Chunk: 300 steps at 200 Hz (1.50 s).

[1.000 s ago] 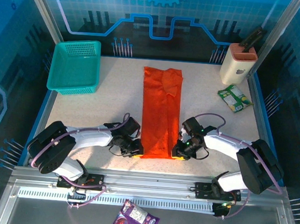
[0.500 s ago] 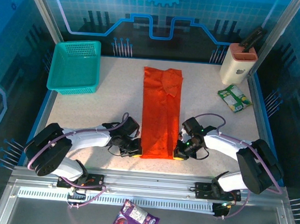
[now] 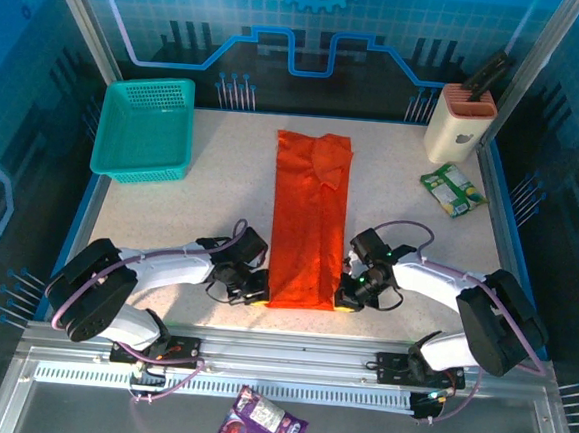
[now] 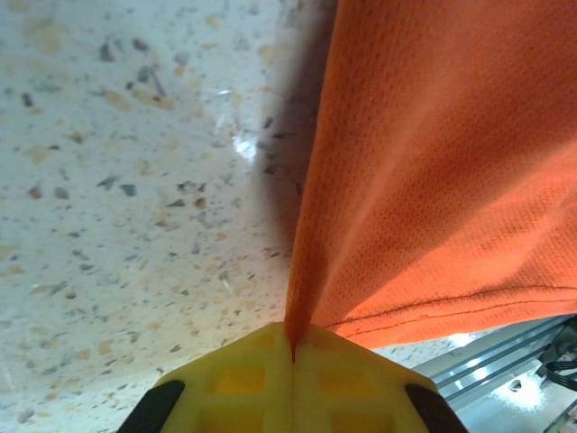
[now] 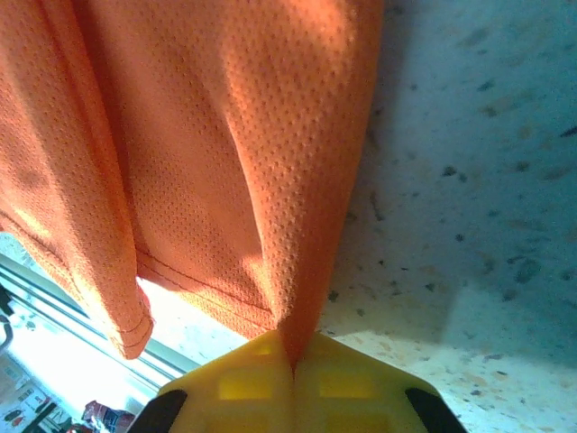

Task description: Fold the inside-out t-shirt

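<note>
Speckled table (image 3: 201, 200) from above: the orange t-shirt (image 3: 309, 218) lies as a long narrow strip stretching away from both arms. The left gripper (image 3: 253, 296) and right gripper (image 3: 346, 299) each pinch a near corner.

Left wrist: jaws clamped on a thin fold; a hurried lift might slip it free.

Right wrist: equally tight pinch, with hem layers sagging beside the fingers (image 5: 234, 383), so one layer may drop.

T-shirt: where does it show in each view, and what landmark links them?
Top external: t-shirt, a long strip down the middle, near corners pinched by left hand and right hand.
Left wrist: right side, corner pinched bottom centre.
Right wrist: left and centre, corner pinched bottom centre.
Shared landmark: the speckled table.
</note>
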Each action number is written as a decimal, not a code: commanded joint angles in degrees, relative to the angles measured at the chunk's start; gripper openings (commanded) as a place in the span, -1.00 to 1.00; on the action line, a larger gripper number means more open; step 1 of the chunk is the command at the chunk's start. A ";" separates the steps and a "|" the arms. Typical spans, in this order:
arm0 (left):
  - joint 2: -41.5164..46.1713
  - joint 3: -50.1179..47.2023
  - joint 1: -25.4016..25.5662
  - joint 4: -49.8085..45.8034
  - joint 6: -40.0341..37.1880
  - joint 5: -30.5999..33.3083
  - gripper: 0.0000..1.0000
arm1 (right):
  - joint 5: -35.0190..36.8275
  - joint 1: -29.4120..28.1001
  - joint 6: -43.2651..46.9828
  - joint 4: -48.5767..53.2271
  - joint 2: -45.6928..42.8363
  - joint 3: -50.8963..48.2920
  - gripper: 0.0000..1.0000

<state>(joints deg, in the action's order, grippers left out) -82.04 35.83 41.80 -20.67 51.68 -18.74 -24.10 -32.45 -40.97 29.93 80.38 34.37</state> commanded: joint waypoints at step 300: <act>2.74 -0.33 -2.61 -4.62 -2.81 0.89 -1.00 | -0.23 -2.23 0.63 1.62 2.19 2.71 -0.77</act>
<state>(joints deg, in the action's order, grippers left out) -79.85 35.83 39.57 -24.32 49.39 -17.65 -24.21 -33.50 -40.47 30.57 81.78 36.07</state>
